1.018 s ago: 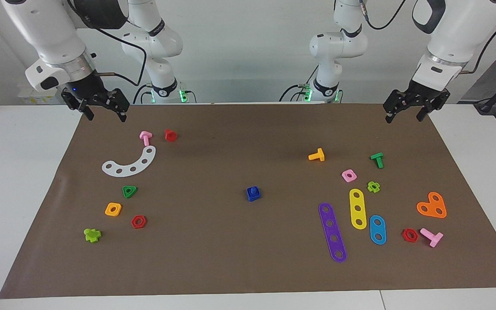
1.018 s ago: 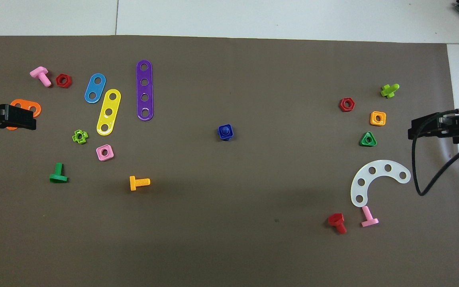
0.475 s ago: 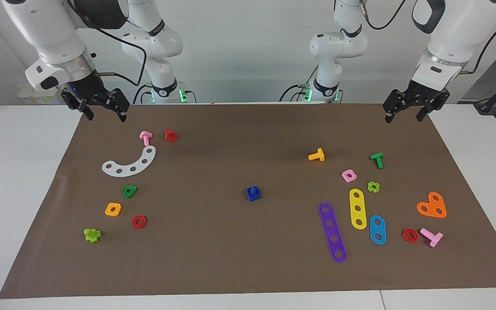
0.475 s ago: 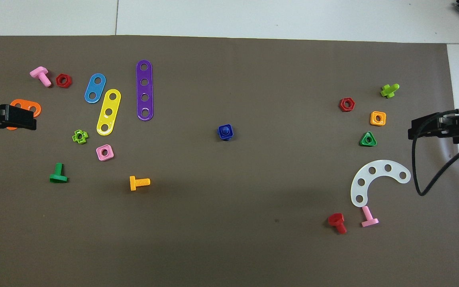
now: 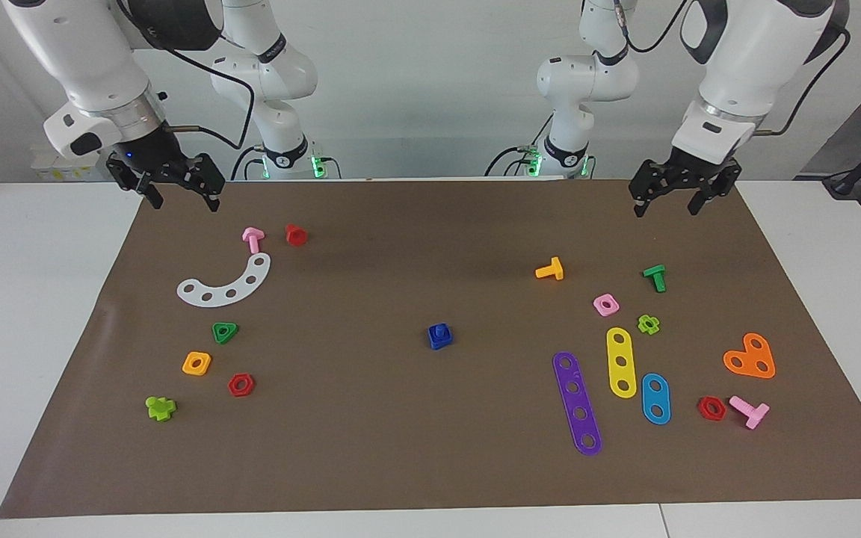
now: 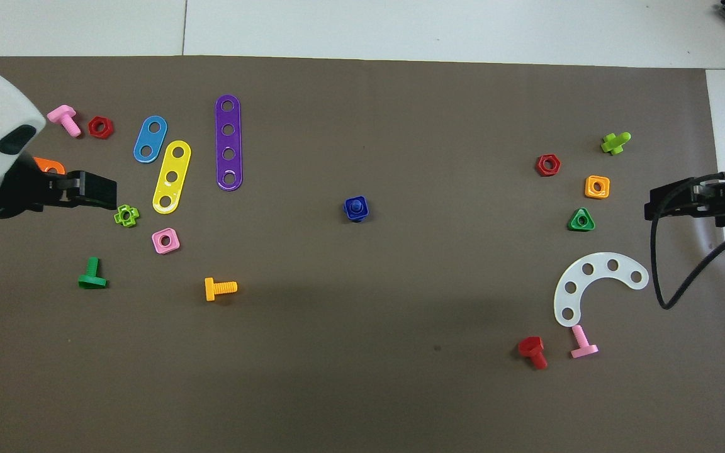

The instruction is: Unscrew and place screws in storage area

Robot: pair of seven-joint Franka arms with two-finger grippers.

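Brown mat (image 5: 430, 463) on a white table (image 5: 34, 299), pale wall past the arm bases.

Left hand (image 5: 666, 209) is raised over the mat's edge by the robots, at 12 o'clock of the green bolt (image 5: 655, 278) in the facing view. Its fingers are spread and it holds nothing. In the overhead view, left hand (image 6: 101, 192) covers part of the orange heart plate (image 6: 48, 167), and its tip sits at 10 o'clock of the lime cross nut (image 6: 126, 216).

Right hand (image 5: 184, 202) is raised over the mat corner at the right arm's end, with its fingers spread and nothing in them. It waits at 10 o'clock of the pink bolt (image 5: 252, 239) and the red bolt (image 5: 296, 235).

The blue screw (image 5: 439, 329) is at mid-mat, upright, seated in the blue square nut (image 5: 439, 342), well apart from both hands. In the overhead view, blue screw (image 6: 355, 205) has the left hand at its 9 o'clock and the right hand (image 6: 677, 204) at its 3 o'clock.

The storage area (image 5: 176, 329) is the bare mat at the right arm's end, at 3 o'clock of the screw in the overhead view. It lies around these:
- white curved strip (image 5: 241, 288)
- green triangle nut (image 5: 225, 332)
- orange square nut (image 5: 196, 363)
- red hex nut (image 5: 241, 385)
- lime cross bolt (image 5: 161, 408)

At the left arm's end, the purple strip (image 5: 577, 403), yellow strip (image 5: 621, 362) and blue strip (image 5: 655, 398) lie side by side. The pink square nut (image 5: 605, 304) and orange bolt (image 5: 550, 270) are at their 12 o'clock in the facing view.
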